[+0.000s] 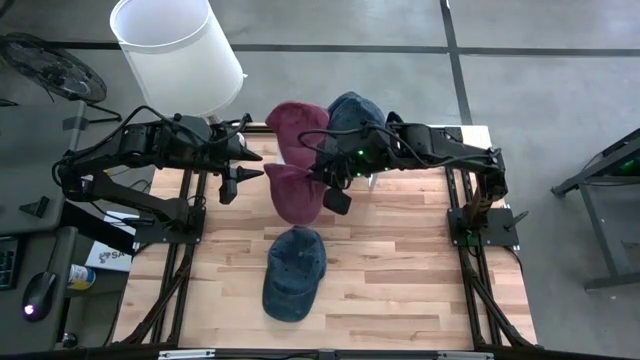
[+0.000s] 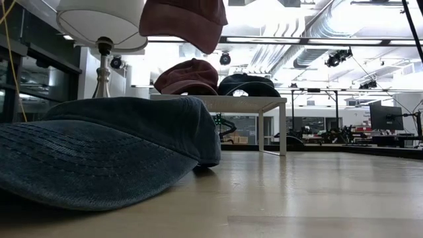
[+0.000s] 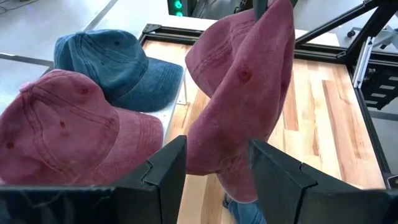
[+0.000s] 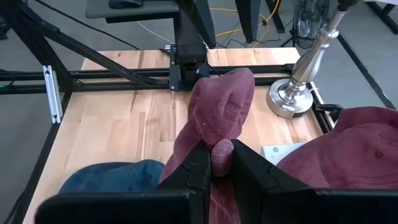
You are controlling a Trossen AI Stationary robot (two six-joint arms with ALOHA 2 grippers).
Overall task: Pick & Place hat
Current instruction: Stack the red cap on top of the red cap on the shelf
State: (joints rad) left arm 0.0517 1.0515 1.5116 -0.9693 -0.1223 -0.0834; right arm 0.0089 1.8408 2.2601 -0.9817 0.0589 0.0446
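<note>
A maroon cap point(image 1: 293, 193) hangs from my right gripper point(image 1: 333, 188) above the middle of the table; the low view shows the maroon cap point(image 2: 185, 20) well above the wood. My left gripper point(image 1: 255, 165) is open just left of it. In the left wrist view its fingers point(image 3: 168, 165) stand on either side of the cap's lower part point(image 3: 230, 143); whether they touch it I cannot tell. A blue denim cap point(image 1: 293, 272) lies on the table's near half. A second maroon cap point(image 1: 297, 125) and a dark blue cap point(image 1: 355, 110) rest on a small white stand point(image 2: 218, 102). My right gripper is shut on the maroon cap, a bunched fold of its cloth point(image 4: 222, 148) pinched between the two fingers. The fingers come from the table's right side. The cap is lifted clear and hangs slack below and ahead of the fingers.
A lamp with a white shade point(image 1: 175, 50) and metal base point(image 4: 292, 99) stands at the far left corner. The white stand sits at the far edge. Bare wood point(image 1: 420, 270) lies to the right of the blue denim cap.
</note>
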